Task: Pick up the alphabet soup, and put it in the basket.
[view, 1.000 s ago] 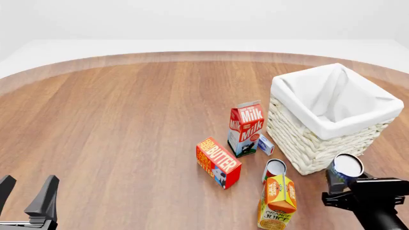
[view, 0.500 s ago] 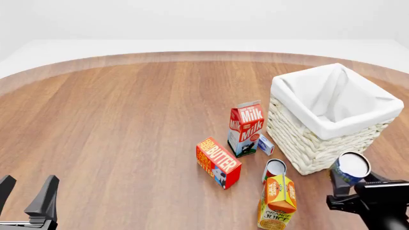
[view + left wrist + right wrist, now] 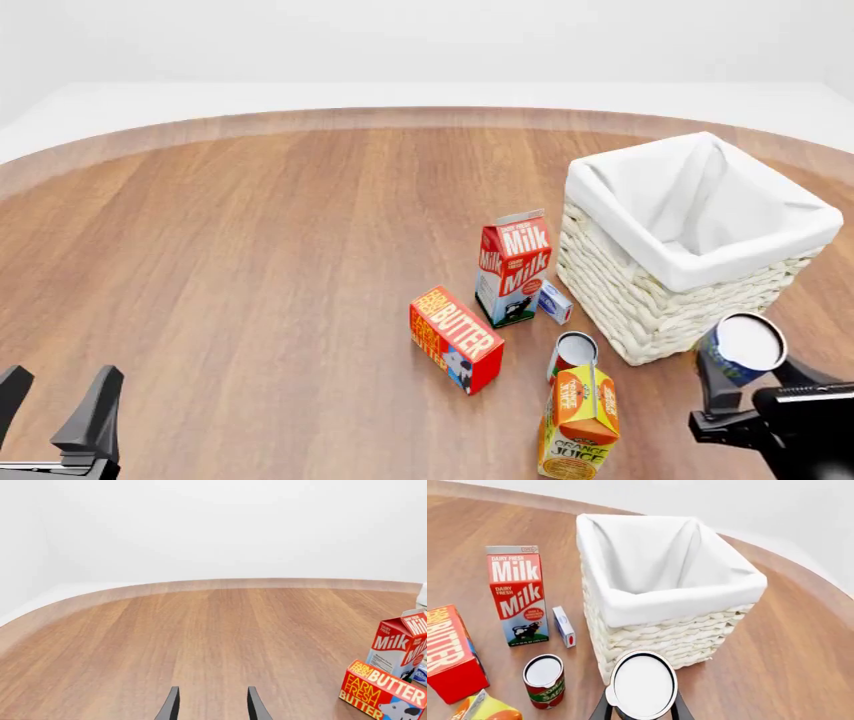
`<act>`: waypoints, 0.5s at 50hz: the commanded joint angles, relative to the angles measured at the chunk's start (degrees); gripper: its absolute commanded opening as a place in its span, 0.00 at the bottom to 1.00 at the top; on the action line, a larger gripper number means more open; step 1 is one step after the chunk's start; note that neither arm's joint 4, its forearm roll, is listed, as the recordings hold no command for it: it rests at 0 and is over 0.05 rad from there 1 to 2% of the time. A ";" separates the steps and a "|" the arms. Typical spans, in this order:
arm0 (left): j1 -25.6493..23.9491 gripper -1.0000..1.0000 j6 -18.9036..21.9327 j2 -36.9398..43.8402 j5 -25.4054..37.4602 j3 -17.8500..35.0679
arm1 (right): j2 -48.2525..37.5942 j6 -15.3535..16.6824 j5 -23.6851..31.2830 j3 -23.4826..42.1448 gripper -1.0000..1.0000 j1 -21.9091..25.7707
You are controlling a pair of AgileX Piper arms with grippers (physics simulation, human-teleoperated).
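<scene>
Right arm is holding the soup can up beside the basket.

The right gripper [image 3: 738, 385] is pinching the alphabet soup [image 3: 742, 348], its fingers [image 3: 602, 709] pressing either side of the can, which is hanging clear of the table [image 3: 267, 250] with its pale flat top facing up, just beside the near right corner of the basket [image 3: 694, 265] and not over its opening. The milk carton [image 3: 514, 266] is standing left of the basket with a small white box [image 3: 554, 302] at its foot; the butter box [image 3: 455, 338], a red-labelled can [image 3: 573, 357] and the orange juice carton [image 3: 578, 420] are sitting nearer. The left gripper [image 3: 54, 400] is hanging spread apart at the near left, holding nothing.
</scene>
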State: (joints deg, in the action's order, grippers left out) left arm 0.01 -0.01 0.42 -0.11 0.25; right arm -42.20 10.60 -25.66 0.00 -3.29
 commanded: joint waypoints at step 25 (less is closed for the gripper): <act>0.00 1.00 0.00 0.00 0.00 0.00 | 9.83 -0.18 8.91 5.01 0.00 0.92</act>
State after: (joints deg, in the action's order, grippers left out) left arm 0.01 -0.01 0.42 -0.11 0.25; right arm -35.40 11.13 -19.77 2.70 -2.41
